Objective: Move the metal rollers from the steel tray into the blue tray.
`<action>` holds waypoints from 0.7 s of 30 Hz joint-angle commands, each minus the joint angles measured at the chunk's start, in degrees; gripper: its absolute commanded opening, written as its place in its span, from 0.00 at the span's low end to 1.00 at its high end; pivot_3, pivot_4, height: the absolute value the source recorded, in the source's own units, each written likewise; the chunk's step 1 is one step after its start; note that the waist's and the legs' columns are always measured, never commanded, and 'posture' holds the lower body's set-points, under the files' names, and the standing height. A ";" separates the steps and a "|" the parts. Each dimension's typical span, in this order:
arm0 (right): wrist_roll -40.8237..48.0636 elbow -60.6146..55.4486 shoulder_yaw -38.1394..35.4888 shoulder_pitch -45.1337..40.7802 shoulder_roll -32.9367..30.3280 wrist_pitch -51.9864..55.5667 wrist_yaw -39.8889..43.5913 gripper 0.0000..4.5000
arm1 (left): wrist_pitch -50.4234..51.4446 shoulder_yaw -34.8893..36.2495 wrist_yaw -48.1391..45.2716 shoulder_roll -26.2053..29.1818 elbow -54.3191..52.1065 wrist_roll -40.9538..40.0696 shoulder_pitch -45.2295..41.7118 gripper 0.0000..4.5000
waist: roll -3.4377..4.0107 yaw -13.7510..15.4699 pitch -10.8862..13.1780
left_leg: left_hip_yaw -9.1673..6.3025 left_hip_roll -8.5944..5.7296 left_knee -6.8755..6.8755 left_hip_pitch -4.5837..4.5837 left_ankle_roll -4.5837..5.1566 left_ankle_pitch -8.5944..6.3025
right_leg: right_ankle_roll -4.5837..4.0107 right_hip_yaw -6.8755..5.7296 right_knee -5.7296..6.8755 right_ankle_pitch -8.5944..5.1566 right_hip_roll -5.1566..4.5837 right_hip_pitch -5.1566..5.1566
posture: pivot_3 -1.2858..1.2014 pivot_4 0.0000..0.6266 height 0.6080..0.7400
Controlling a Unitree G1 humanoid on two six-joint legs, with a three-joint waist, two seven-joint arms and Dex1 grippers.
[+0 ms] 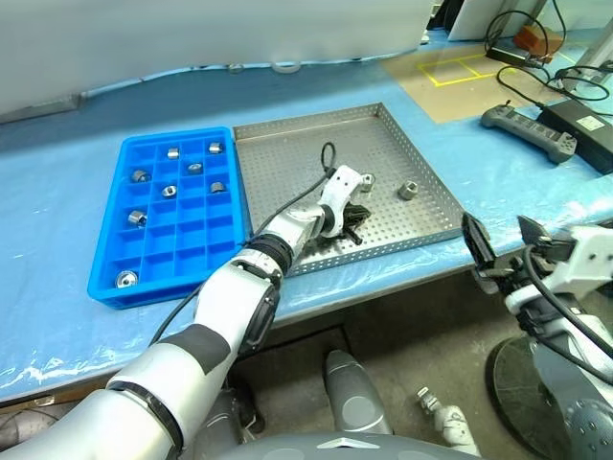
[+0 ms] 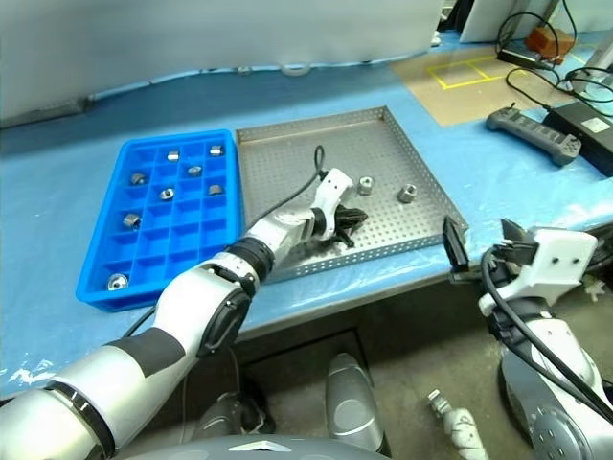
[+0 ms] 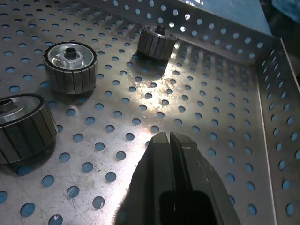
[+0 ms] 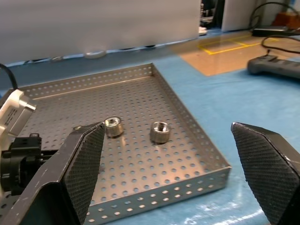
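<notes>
1. Steel, perforated and low-rimmed, the steel tray holds the left claw, whose two black fingers are pressed together with nothing between them (the wrist view shows bare perforated floor at the tips).

2. Three metal rollers lie on the tray floor beyond and to one side of those closed tips, all apart from them; a second sits further off near the rim, and a third is nearest the claw but still clear of it.

3. Each roller stands on its flat end, so the long axis points up from the floor and the ribbed sides are open to a pinch.

4. Right claw hangs off the near edge of the surface, beyond the tray's corner, its fingers spread wide and empty; two rollers show ahead of it, well apart.

5. Left arm is plainly nearer the rollers, so I judge it must part its fingers and shift sideways onto one.

6. Blue tray lies on the far side of the left arm, touching the steel tray, with rollers already in several compartments.
</notes>
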 commanded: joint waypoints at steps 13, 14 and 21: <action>-4.49 11.02 7.32 -12.68 -1.42 0.97 9.33 1.00 | 5.91 2.26 -4.85 6.92 -14.06 -4.78 3.85 0.03 | 0.05 8.88 -0.01 | 0.05 0.24 0.03 -0.06 0.16 0.10 | -0.15 -0.14 0.29 0.08 0.07 -0.15 | 0.39 0.24 1.00; -4.76 11.60 7.65 -13.26 -1.34 1.06 9.78 1.00 | 6.32 3.01 -4.42 7.32 -14.70 -5.51 3.93 0.03 | 0.05 9.92 -0.01 | 0.06 0.25 0.04 -0.06 0.18 0.12 | -0.16 -0.12 0.31 0.09 0.08 -0.18 | 0.39 0.24 1.00; -6.75 14.46 10.47 -16.04 -0.55 1.11 12.11 1.00 | 2.13 8.08 4.39 9.24 -17.44 -8.91 1.74 0.03 | 0.07 16.74 -0.02 | 0.26 0.31 0.12 0.06 0.05 0.06 | -0.39 0.17 0.41 0.23 0.13 -0.23 | 0.41 0.24 1.00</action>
